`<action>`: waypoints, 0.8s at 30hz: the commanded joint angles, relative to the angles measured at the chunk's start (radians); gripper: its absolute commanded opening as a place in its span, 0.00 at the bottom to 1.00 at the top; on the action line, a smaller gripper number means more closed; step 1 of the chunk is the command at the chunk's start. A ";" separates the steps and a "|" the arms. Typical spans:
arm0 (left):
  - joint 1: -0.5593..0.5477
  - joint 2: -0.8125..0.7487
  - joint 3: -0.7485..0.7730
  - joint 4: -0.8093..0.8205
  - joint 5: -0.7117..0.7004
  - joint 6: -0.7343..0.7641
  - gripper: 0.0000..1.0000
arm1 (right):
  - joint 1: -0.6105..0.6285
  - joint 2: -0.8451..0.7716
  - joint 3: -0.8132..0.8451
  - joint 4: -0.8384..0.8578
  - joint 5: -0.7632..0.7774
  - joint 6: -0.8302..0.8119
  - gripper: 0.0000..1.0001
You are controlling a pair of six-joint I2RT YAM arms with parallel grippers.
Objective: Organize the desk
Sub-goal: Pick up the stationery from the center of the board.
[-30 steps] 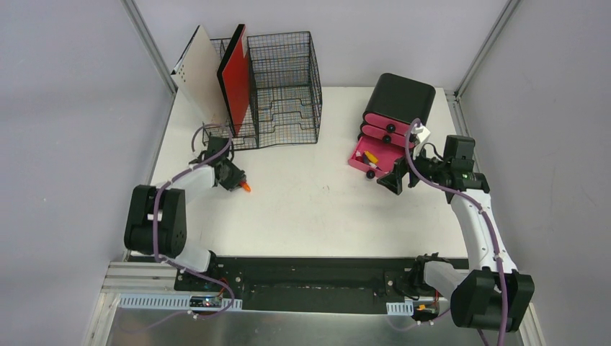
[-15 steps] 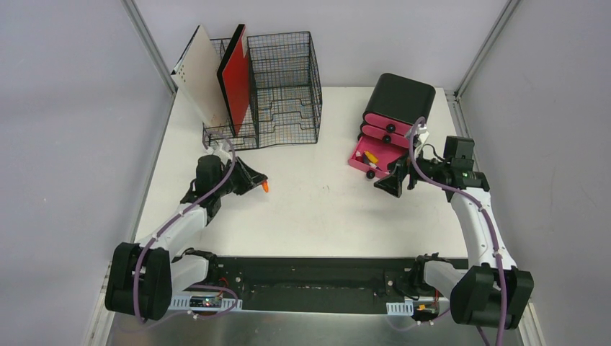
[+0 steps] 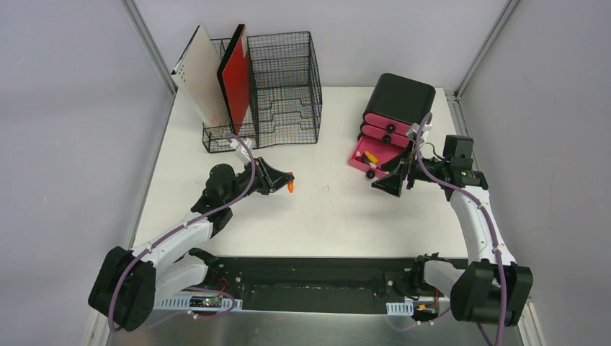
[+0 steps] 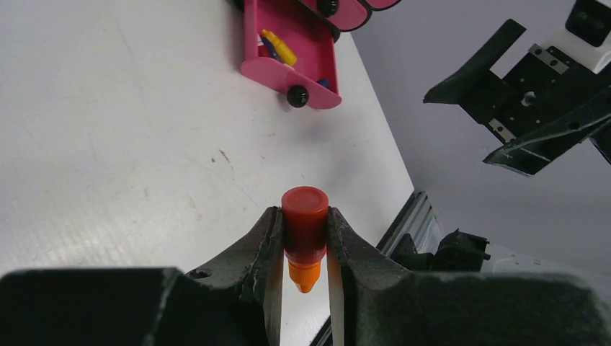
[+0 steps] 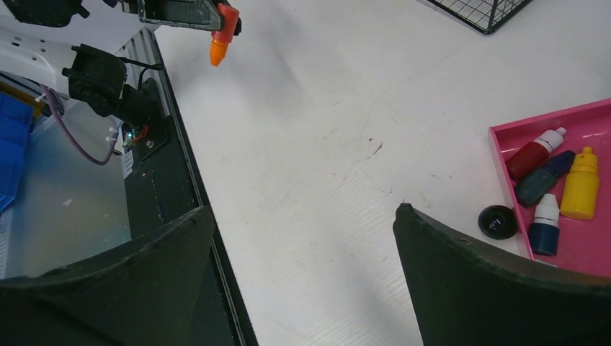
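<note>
Worktop (image 3: 324, 216) below, we see our left tool (image 4: 304, 216) clamped on a small red, perhaps ink, bottle (image 4: 304, 227); right tool (image 5: 302, 210) spread apart.

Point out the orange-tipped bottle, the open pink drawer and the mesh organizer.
orange-tipped bottle (image 4: 304, 227): left wrist view, red body.
open pink drawer (image 5: 576, 122): right wrist view, bare floor.
mesh organizer (image 3: 284, 72): top view, front mesh.

The left arm (image 3: 173, 241) and right arm (image 3: 472, 216) share white link shells and bulky black joint housings, with purple cables (image 3: 416, 144) looping along them. The left tool (image 4: 305, 238) and right tool (image 5: 302, 238) are matte black, with wedge-shaped fingers.
</note>
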 commanded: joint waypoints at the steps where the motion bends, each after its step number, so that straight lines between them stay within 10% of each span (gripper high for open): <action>1: -0.052 -0.014 0.007 0.148 -0.071 0.028 0.00 | -0.006 -0.001 -0.005 0.059 -0.088 0.025 0.99; 24: -0.321 0.256 0.221 0.336 -0.228 0.102 0.00 | -0.006 -0.012 -0.023 0.163 -0.181 0.162 0.99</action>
